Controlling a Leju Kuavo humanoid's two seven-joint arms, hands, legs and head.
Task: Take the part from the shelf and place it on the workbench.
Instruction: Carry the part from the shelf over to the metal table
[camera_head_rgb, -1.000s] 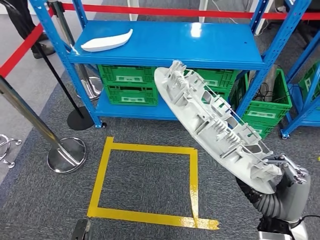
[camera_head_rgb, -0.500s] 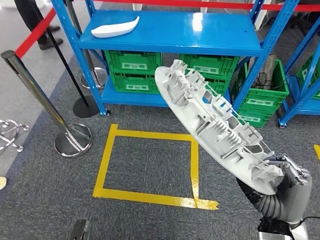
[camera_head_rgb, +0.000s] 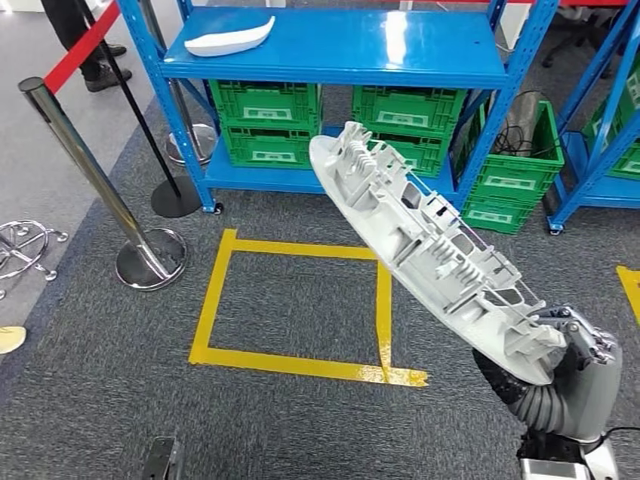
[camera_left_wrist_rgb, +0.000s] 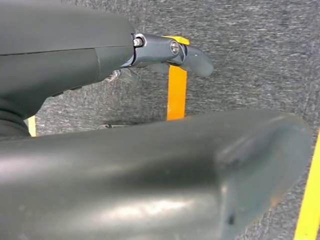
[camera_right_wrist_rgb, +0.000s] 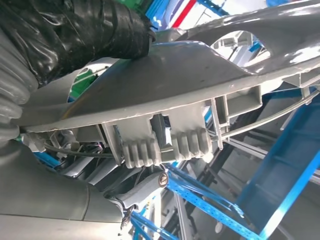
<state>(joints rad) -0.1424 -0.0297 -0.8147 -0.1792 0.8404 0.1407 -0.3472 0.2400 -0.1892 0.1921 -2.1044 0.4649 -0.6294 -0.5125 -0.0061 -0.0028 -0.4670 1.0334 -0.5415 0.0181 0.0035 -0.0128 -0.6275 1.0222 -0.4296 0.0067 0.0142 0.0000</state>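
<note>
Far left in your head view there's a chrome stanchion (camera_head_rgb: 90, 175) leaning up from its round base on the grey carpet (camera_head_rgb: 90, 400), with a red belt (camera_head_rgb: 83, 45) running off its top toward the corner. Someone's legs (camera_head_rgb: 72, 35) are standing back there too.

Next over is the blue shelf (camera_head_rgb: 423, 60). A smaller white part (camera_head_rgb: 230, 40) lies on its top deck near the left end, and green crates (camera_head_rgb: 264, 125) sit stacked underneath. On the floor in front of it you've got a yellow tape rectangle (camera_head_rgb: 219, 290).

Your left hand (camera_left_wrist_rgb: 170, 52) is hanging over the carpet with nothing in it; one finger sticks out straight across a yellow tape line. How the other fingers lie, can't tell from that angle.

Then the main thing: the long grey part (camera_head_rgb: 430, 250), ribbed side up, is off the shelf and up in the air, tilted, high end toward the shelf and low end down at the right. Your right hand (camera_head_rgb: 577, 355) grips that low end, fingers wrapped over the edge. More green crates (camera_head_rgb: 513, 185) sit on the floor past the shelf's right post.
</note>
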